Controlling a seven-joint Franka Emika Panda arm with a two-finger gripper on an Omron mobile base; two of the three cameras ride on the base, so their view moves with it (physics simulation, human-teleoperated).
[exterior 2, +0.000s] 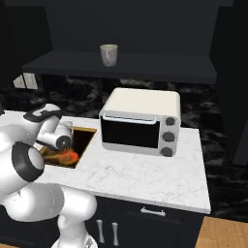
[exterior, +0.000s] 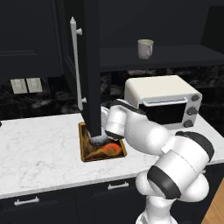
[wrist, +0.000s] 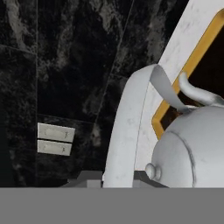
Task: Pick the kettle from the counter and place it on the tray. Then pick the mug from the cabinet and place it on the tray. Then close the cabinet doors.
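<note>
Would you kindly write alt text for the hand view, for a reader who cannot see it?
A glossy white-grey kettle with its arched handle rising from between the gripper fingertips sits close to the camera, over the tray with its golden-brown rim on the white marble counter. Behind is a dark marbled wall with pale wall switches.

the white marble tabletop (exterior: pixel 39 153) carries the tray (exterior: pixel 86 155) and a toaster oven (exterior: pixel 164 100); the dark cabinet shelf (exterior 2: pixel 145 65) carries the mug (exterior 2: pixel 109 54).

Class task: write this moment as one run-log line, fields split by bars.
stage: kettle to tray | gripper: shut on kettle handle | kettle: over tray | mug: on cabinet shelf | door: open
</note>
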